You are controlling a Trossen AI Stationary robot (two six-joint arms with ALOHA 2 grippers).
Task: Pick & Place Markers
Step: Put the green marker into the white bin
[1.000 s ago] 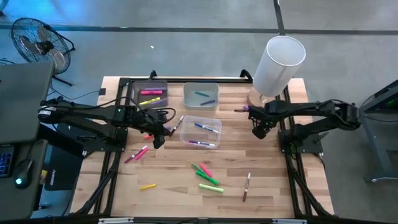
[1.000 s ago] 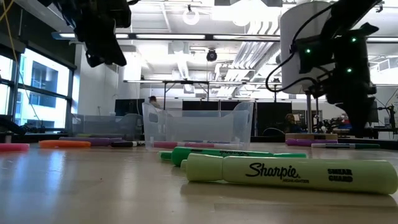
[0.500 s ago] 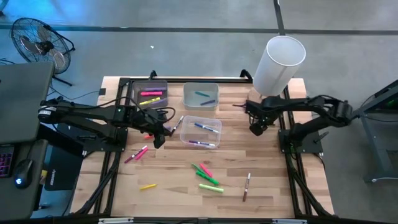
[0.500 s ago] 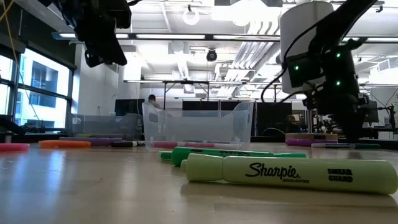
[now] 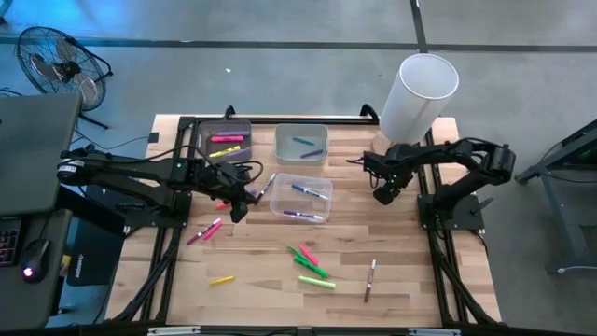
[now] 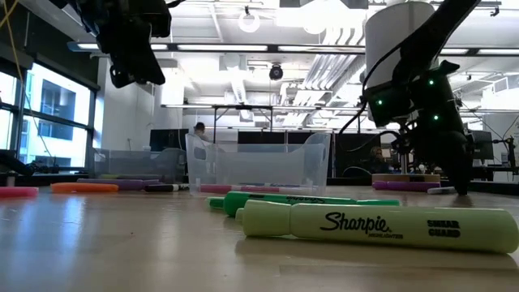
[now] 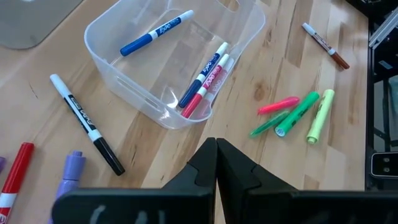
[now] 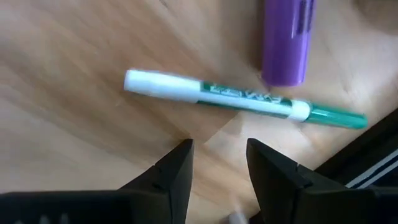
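Markers lie scattered on the wooden table: a green, pink and yellow-green cluster, a brown one, a yellow one, pink ones. My right gripper is open and low over the table. Just beyond its fingers lie a white-barrelled, green-capped marker and a purple marker. My left gripper hovers shut and empty beside the near clear bin, which holds blue and red markers.
A grey bin and a clear bin with markers stand at the far side. A tall white cylinder rises at the far right corner. Black, red and purple markers lie by the left gripper. Bare wood lies toward the near edge.
My right gripper has dropped toward the table and shifted slightly toward the table's left, over the green-capped marker. Its arm has folded in closer. The left arm and the markers have kept still.
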